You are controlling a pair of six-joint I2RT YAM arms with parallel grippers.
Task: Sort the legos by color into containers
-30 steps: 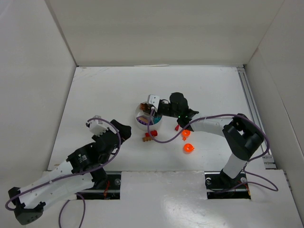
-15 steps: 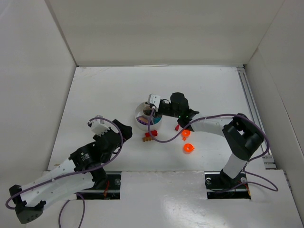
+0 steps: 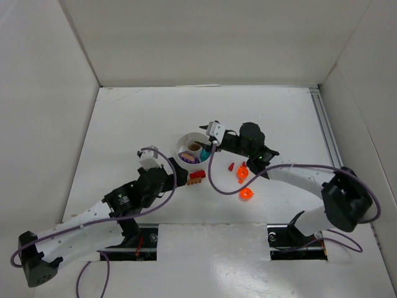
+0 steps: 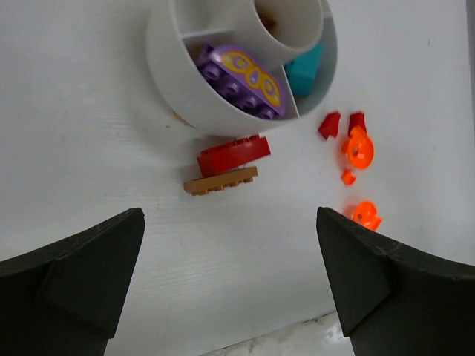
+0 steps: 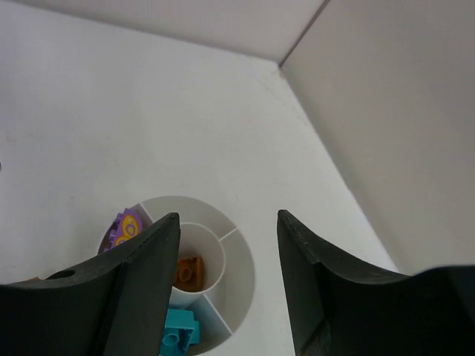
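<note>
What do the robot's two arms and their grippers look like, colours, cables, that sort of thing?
Both the left arm and the right arm have white shells with black joints. A purple cable loops loosely along each. Each carries a small white block near its wrist. The left gripper and right gripper have matte black, wedge-shaped fingers.

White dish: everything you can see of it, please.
The white dish is small, round, plastic-looking, upright on the table, with thin walls splitting it into wedges around a central cup. One wedge holds a purple brick, the next a teal brick; the cup holds a brown piece. A red brick lies close against its outer wall; contact is unclear.
</note>
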